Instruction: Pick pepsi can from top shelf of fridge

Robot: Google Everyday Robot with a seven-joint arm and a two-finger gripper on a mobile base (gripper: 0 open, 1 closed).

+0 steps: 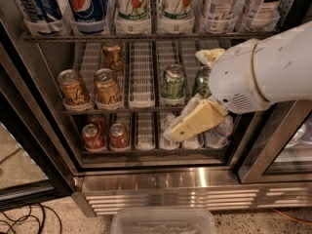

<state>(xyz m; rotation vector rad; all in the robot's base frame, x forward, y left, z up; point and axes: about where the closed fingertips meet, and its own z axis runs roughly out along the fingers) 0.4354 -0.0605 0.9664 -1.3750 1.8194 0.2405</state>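
The pepsi can point(86, 5) is deep blue with the round logo and stands in a clear cup at the left of the top shelf point(146, 36), next to another blue can point(40, 4). White-and-green 7up cans point(132, 4) stand to its right. My gripper point(192, 91) comes in from the right on a white arm, in front of the middle and lower racks, below and to the right of the pepsi can. Its cream fingers point(197, 122) are spread apart and hold nothing. The arm hides part of the right side of the fridge point(170, 182).
Gold-brown cans point(108, 84) and green cans point(172, 83) sit on the middle rack, red cans point(118, 134) and clear bottles on the lowest. A dark door frame point(265, 145) stands at right and an open door at left. A plastic bin point(163, 222) and cables point(22, 221) lie on the floor.
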